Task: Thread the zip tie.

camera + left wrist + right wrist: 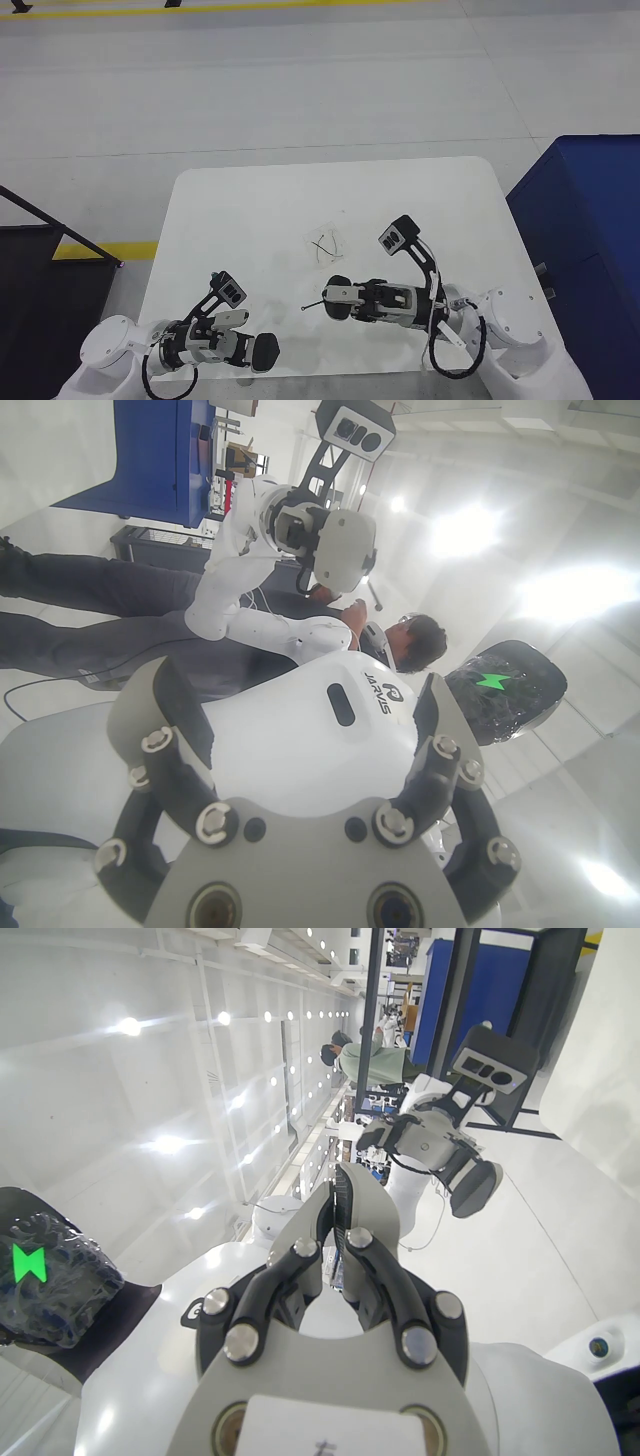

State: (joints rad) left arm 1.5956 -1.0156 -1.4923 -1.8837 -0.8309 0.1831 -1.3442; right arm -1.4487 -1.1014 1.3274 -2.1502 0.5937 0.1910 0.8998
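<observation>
**Zip tie (313, 304), thin black plastic, pinched in my right tool (330, 298)**

Above the white rectangular counter (230, 210), the tie's free end sticks out lengthwise toward my left tool (299, 672), which gapes wide and empty, near but apart. I judge the left must meet that tip. Loose dark ties (322, 245) lie mid-counter.

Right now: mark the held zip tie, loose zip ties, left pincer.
held zip tie (312, 305), top view, exposed strip.
loose zip ties (322, 245), top view, where they cross.
left pincer (300, 672), left wrist view, midway between fingertips.

Smooth matt table (240, 210), plastic zip tie (314, 303)
</observation>
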